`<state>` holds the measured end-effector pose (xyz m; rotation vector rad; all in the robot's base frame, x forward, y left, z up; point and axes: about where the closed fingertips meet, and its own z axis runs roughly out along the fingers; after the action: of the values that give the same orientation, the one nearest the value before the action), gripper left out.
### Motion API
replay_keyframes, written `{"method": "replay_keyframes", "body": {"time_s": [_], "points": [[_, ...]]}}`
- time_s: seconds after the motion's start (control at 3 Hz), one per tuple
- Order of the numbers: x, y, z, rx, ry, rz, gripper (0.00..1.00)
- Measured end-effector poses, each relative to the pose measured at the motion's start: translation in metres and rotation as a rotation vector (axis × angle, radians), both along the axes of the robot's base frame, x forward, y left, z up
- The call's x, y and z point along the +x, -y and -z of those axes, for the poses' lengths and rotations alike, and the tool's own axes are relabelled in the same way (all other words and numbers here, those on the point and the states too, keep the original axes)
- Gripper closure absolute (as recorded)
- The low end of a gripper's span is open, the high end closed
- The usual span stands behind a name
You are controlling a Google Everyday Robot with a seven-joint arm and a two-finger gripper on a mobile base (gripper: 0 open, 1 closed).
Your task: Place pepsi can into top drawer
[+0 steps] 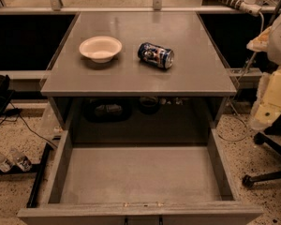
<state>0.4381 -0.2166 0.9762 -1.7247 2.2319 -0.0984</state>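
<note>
The pepsi can [156, 55] is dark blue with silver ends and lies on its side on the grey tabletop [140, 78], right of centre. The top drawer [140, 175] is pulled open below the tabletop's front edge and shows a bare grey floor and low walls. My gripper [270, 100] is at the right edge of the view, cream-coloured, to the right of the table and apart from the can. It holds nothing that I can see.
A cream-white bowl [100, 48] stands on the tabletop left of the can. A chair base [267, 175] stands on the speckled floor to the right. Cables and small bottles [9, 159] lie on the floor to the left.
</note>
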Motion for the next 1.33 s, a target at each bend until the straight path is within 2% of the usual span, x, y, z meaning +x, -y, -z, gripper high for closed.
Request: {"method": "replay_keyframes", "body": {"time_s": [0.33, 0.67, 1.0, 1.33], "points": [[0.0, 0.0, 0.0, 0.0, 0.001, 0.0, 0.0], [0.001, -0.001, -0.003, 0.008, 0.028, -0.016, 0.0], [0.014, -0.012, -0.007, 0.016, 0.069, -0.055, 0.0], [0.036, -0.03, -0.008, 0.034, 0.115, -0.122, 0.0]]}}
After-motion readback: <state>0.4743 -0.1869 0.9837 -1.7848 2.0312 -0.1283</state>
